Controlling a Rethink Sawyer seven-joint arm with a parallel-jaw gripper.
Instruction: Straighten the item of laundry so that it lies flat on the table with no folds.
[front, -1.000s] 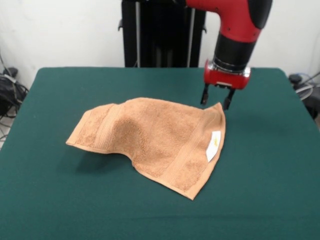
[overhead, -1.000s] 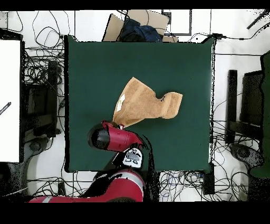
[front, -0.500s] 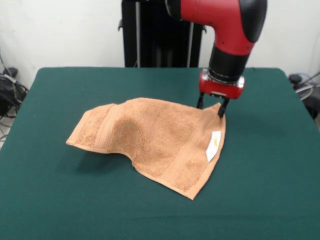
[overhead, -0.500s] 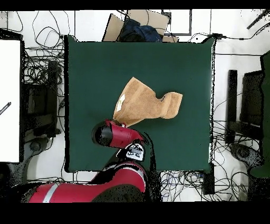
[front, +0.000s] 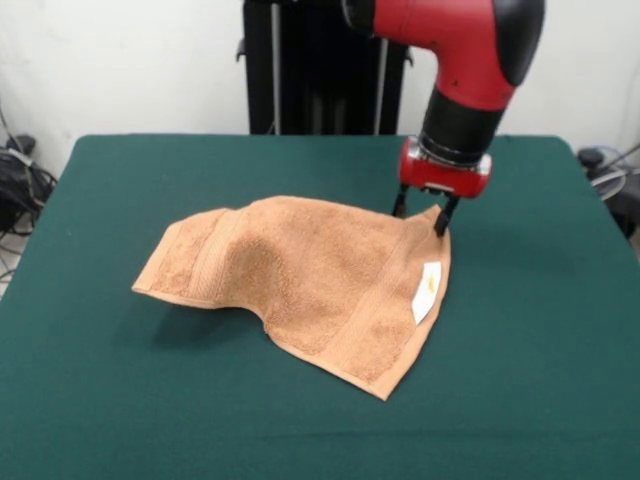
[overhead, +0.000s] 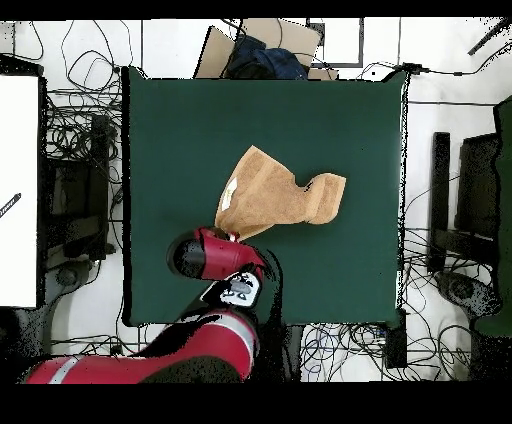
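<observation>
Green table (front: 540, 330); rumpled towel (front: 300, 270), yellow-marked white label (front: 428, 291); spread hand (front: 420, 214) straddles corner.

The surface (front: 120, 400) is a wide rectangle with a dark green cloth-like top. One thing lies directly on it: an orange-tan terry towel (front: 300, 270), near the middle. The towel is not flat; its middle humps up off the surface, and one edge curves inward where the cloth buckles. A woven band runs near each of two opposite edges, and a small white label (front: 428, 292) sits by one edge. From overhead, the towel (overhead: 275, 195) covers only a small part of the surface (overhead: 170, 130).
</observation>
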